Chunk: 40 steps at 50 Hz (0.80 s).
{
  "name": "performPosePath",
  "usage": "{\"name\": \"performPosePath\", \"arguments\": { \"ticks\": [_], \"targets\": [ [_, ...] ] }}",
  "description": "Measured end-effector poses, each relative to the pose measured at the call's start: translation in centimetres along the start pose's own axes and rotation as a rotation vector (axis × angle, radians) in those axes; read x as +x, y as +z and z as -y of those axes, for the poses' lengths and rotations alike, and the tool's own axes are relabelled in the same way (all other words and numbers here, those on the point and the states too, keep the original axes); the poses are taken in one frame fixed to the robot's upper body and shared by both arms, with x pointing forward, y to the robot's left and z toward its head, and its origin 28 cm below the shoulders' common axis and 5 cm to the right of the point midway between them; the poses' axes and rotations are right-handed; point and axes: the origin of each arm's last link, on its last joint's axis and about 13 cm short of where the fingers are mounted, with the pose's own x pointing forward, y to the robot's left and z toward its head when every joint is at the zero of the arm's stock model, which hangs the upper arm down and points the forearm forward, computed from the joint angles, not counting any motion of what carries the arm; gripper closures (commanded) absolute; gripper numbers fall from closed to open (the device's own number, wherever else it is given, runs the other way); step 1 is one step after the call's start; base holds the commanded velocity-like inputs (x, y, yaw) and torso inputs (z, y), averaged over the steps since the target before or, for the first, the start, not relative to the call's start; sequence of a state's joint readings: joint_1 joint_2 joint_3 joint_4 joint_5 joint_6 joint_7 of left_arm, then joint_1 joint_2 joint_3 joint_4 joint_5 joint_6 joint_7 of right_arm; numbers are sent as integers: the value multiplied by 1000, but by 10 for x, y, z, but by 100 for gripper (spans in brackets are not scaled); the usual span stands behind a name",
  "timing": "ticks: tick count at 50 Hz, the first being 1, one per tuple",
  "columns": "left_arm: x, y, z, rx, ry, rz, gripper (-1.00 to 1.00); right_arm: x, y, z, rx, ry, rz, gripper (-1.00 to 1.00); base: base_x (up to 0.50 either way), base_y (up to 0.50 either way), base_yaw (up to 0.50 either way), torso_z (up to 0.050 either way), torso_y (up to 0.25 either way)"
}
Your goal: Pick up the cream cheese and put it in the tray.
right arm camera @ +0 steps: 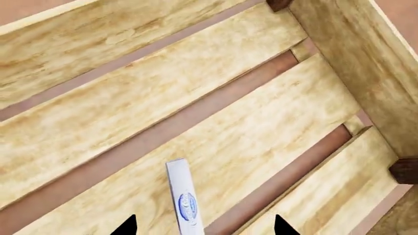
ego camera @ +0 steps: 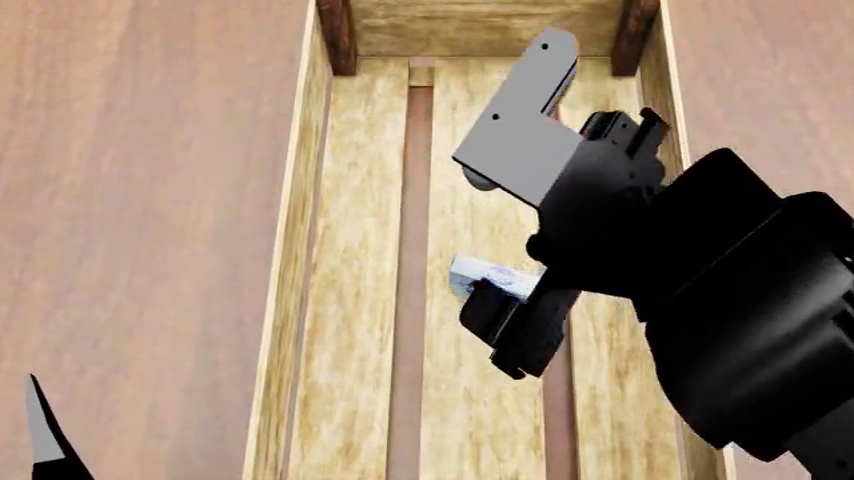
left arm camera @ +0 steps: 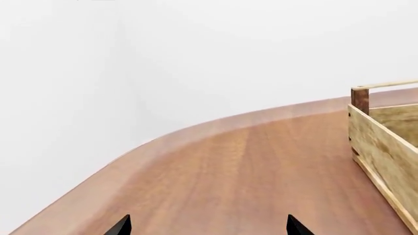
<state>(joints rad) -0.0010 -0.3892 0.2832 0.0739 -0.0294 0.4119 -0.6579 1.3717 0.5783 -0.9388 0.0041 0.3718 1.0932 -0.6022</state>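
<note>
Cream cheese (right arm camera: 183, 201) sits edge-up between the right gripper (right arm camera: 203, 226) tips, whose jaws look spread wider than the box, over the slatted floor of the tray (right arm camera: 163, 93). Best now, I judge, is lifting straight up without nudging it. Its blue oval logo is too small to read. The left gripper (left arm camera: 207, 226) hangs open over the table (left arm camera: 248, 166).

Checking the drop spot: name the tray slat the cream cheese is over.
The middle slat of the tray, flanked by both dark gaps; each outer slat borders a side wall.
</note>
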Motion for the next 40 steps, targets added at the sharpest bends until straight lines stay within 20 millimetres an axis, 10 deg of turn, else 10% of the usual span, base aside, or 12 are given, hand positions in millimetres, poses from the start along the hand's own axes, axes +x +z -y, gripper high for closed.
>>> {"name": "performPosePath", "arguments": {
  "ticks": [18,40],
  "targets": [
    [6,6,-7,29,29,19,-100,-45,-50,4,185,-179,123,-100,0,0,0,0,0],
    [48,28,-20,88,33,57,-100,-49,-133,-26,424,-410,261,-100,0,0,0,0,0]
  ]
}}
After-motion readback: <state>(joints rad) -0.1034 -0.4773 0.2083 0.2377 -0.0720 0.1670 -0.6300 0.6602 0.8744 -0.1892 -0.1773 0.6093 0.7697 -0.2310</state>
